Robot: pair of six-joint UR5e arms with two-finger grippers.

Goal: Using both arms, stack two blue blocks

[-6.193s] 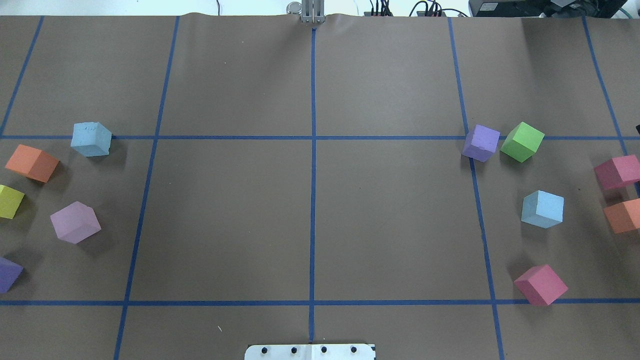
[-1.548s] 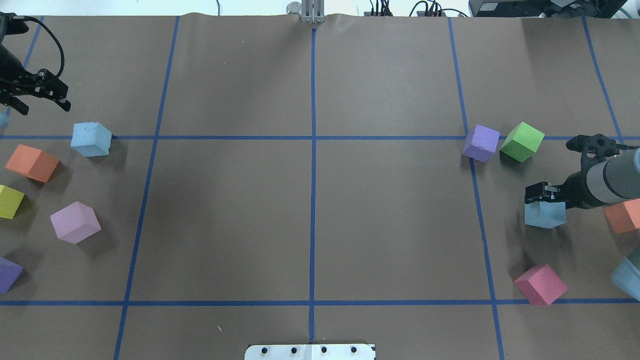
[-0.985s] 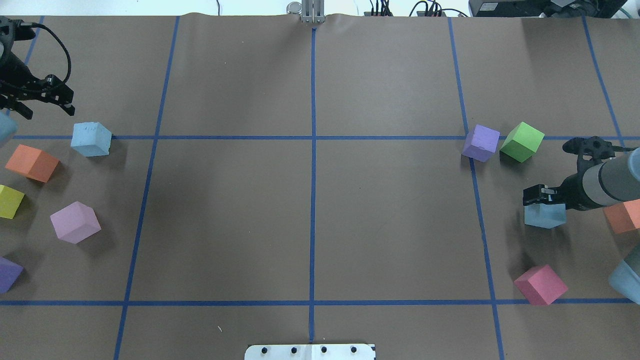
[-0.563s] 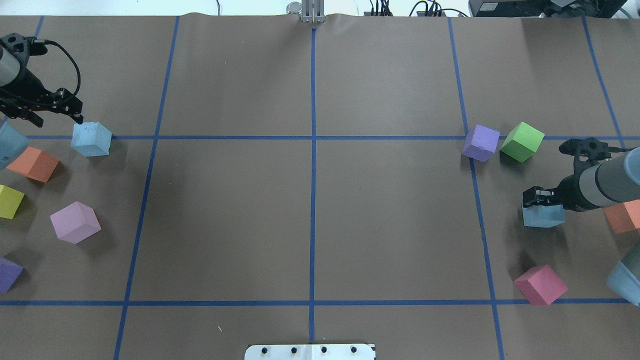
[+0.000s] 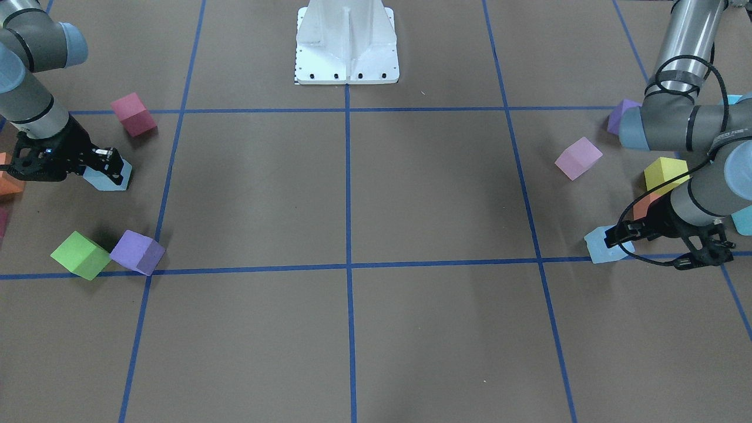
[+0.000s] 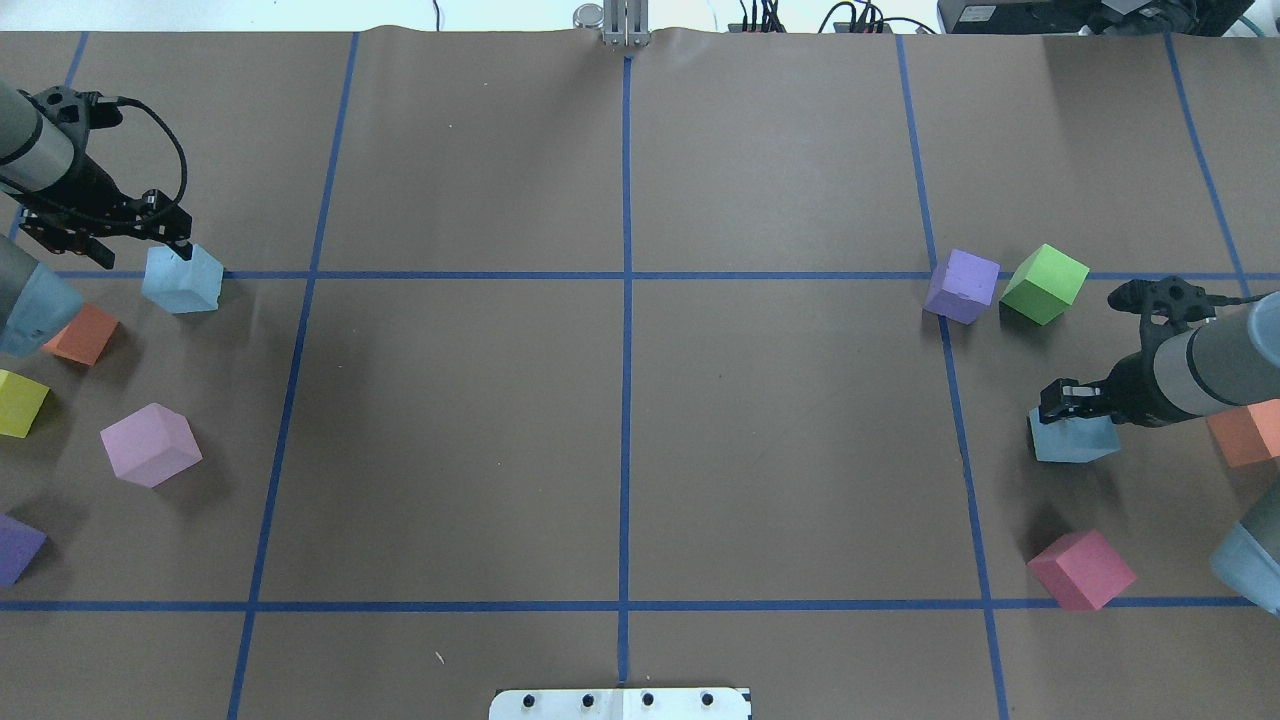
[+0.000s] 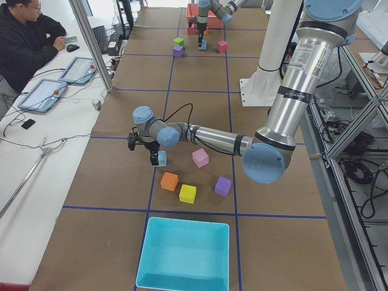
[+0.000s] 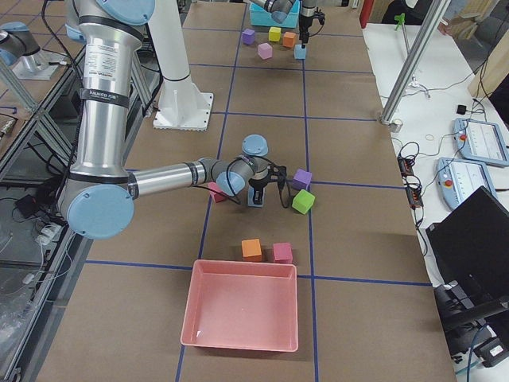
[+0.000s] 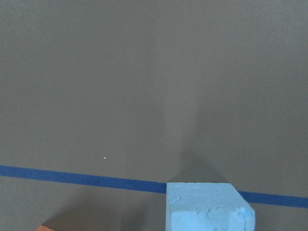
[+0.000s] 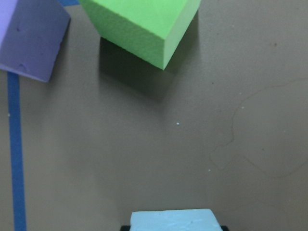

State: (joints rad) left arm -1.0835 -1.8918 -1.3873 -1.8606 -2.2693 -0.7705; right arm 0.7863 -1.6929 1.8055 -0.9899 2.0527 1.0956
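Note:
One pale blue block (image 6: 183,282) lies at the left on a blue tape line; it also shows in the front view (image 5: 600,249) and low in the left wrist view (image 9: 207,208). My left gripper (image 6: 143,250) is open, just above this block and a little to its far left. The other blue block (image 6: 1072,440) lies at the right. My right gripper (image 6: 1072,398) is shut on it from above. The right wrist view shows that block (image 10: 173,220) between the two black fingers. I cannot tell whether it is off the paper.
A purple cube (image 6: 962,285) and a green cube (image 6: 1045,283) lie beyond the right block; a crimson cube (image 6: 1082,570) and an orange cube (image 6: 1245,432) lie near it. Orange (image 6: 80,333), yellow (image 6: 18,402) and lilac (image 6: 150,443) cubes lie near the left block.
Both arms came in from the sides. The right gripper dropped onto its blue block, closed and shifted it slightly left. The left gripper moved right and down to its block.

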